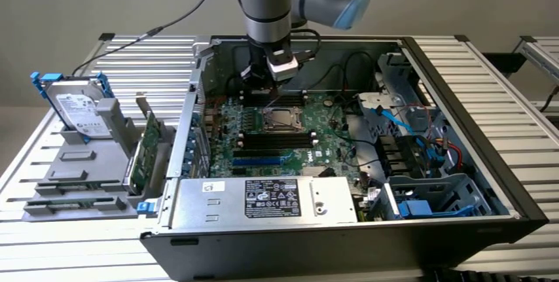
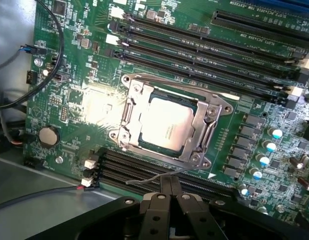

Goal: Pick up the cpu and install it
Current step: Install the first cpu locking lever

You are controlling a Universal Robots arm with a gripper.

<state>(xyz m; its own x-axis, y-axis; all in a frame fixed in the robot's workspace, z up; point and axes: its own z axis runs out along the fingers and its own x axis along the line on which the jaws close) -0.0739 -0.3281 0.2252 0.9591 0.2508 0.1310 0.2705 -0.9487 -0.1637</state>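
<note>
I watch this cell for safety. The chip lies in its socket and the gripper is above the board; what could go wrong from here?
The shut gripper hangs close to the thin wire lever beside the socket frame; a slip might bend it. The chip sits inside that frame; if it is not flat, pressure could damage it.

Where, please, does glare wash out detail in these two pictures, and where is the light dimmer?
Wrist view: strong glare whitens the chip's metal top and a patch of the circuit board beside it, though faint print still shows on the chip. Exterior view: bright glare whitens the slatted table, most at the left and front left, and the inside of the computer case is dimmer.
</note>
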